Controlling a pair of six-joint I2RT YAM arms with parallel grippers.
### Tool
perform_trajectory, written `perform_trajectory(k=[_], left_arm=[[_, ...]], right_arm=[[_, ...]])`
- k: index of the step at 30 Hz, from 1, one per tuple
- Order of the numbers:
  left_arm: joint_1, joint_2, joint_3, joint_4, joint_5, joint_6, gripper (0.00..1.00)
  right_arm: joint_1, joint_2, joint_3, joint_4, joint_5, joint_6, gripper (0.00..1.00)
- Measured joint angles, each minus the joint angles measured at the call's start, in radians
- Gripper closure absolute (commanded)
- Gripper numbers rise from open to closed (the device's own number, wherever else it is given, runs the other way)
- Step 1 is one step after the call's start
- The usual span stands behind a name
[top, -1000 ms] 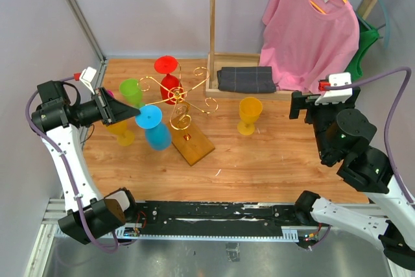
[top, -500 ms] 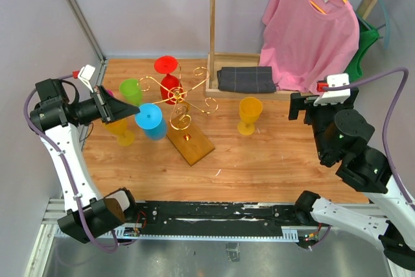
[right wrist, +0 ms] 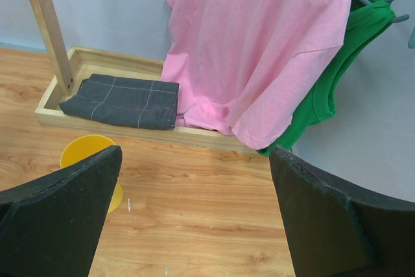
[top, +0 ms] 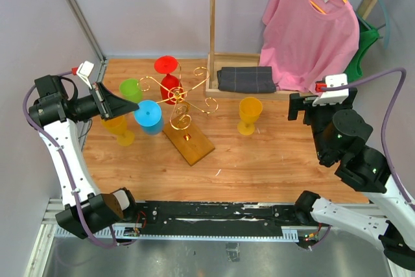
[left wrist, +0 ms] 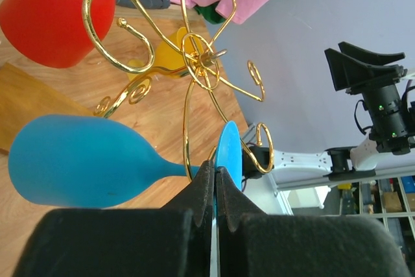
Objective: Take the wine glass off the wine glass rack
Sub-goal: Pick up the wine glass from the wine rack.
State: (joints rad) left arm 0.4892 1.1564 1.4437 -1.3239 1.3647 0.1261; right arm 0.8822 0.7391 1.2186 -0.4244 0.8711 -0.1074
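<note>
At the rack's (top: 181, 111) left edge, left claw (left wrist: 215, 183) clamped on blue glass (left wrist: 84, 163) foot, right claw (right wrist: 194, 225) wide.

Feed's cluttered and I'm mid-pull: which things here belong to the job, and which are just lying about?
Job:
- blue wine glass, foot pinched in the left gripper
- gold wine glass rack
- red wine glass on the rack

Lying about:
- green glass
- yellow glass
- pink shirt
- folded grey cloth
</note>
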Motion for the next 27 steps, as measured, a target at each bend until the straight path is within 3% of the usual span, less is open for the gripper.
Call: perform_trajectory(k=[27], left_arm=[[-0.001, 0.026, -0.035, 0.01, 0.091, 0.005, 1.0]], right_arm=[[0.0, 0.003, -0.006, 0.0, -0.007, 0.006, 0.02]])
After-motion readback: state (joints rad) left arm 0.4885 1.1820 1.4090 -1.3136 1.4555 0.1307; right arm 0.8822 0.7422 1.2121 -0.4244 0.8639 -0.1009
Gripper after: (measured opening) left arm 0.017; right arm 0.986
